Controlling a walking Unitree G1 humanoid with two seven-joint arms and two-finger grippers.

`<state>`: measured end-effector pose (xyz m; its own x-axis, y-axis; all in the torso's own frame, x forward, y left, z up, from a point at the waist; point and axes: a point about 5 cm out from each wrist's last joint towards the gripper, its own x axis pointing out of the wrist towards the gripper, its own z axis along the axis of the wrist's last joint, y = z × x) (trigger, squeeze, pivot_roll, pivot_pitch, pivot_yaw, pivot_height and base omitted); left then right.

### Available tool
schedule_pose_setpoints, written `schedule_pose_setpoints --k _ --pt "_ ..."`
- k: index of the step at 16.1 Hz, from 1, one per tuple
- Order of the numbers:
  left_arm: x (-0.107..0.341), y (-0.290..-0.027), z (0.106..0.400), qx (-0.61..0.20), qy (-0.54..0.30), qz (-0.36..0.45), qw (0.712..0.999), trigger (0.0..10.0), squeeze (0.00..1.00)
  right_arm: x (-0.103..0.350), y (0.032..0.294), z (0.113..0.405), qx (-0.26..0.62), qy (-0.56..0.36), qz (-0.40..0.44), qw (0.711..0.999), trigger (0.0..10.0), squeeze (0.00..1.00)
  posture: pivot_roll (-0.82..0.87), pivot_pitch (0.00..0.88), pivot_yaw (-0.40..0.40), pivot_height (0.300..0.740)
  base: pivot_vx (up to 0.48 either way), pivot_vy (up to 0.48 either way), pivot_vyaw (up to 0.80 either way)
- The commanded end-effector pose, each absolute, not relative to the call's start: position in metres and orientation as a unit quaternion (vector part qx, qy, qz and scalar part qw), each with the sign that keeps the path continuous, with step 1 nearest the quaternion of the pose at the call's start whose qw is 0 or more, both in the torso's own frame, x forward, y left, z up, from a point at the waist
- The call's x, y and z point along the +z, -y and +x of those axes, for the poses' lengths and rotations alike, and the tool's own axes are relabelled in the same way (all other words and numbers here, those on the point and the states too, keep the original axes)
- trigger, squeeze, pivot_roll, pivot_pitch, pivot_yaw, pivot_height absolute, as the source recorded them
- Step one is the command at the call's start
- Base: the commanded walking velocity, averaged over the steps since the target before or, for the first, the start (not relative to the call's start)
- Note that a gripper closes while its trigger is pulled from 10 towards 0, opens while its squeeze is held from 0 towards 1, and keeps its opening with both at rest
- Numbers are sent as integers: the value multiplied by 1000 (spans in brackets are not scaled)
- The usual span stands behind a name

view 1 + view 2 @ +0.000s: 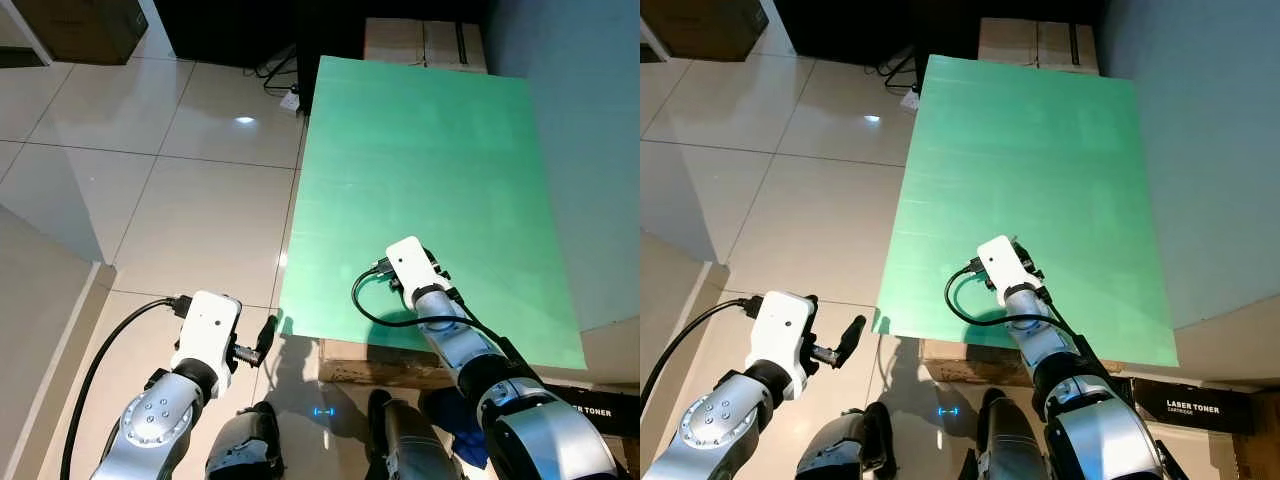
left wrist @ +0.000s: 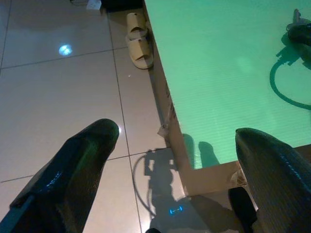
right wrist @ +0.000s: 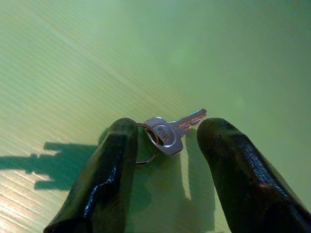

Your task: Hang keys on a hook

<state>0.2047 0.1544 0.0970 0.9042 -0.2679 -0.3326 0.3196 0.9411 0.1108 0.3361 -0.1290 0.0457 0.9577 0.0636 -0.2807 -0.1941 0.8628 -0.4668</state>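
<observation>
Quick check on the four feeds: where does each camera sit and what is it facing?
Left eye, head: looks down at green board, both arms.
Right eye, head: same scene, shifted.
Left wrist: past open left gripper at floor, slippers, board edge.
Right wrist: open right gripper straddles key on board.
Shared: the board.

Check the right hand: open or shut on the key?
Open. The right hand's fingers straddle the key, which lies flat on the green board.
</observation>
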Motion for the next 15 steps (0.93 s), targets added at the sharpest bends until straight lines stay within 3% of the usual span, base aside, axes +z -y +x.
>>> schedule_pose_setpoints --k 1,2,10,11,15 --pt "94 -155 200 -152 -169 88 970 10000 0 34 130 329 65 -153 -262 951 10000 1000 29 317 34 723 0 0 0" --pt "95 -156 199 -152 -169 88 970 10000 0 33 130 328 67 -158 -272 947 10000 0 31 315 34 723 0 0 0" --pt "97 -157 198 -151 -170 91 970 10000 0 20 132 319 73 -182 -287 938 10000 0 41 316 35 723 0 0 0" --pt "97 -157 198 -151 -170 91 970 10000 0 20 132 319 73 -179 -287 938 0 0 41 316 36 723 0 0 0" --pt "97 -156 198 -151 -169 91 970 10000 0 20 131 318 78 -176 -286 939 0 0 36 315 33 723 0 0 0"
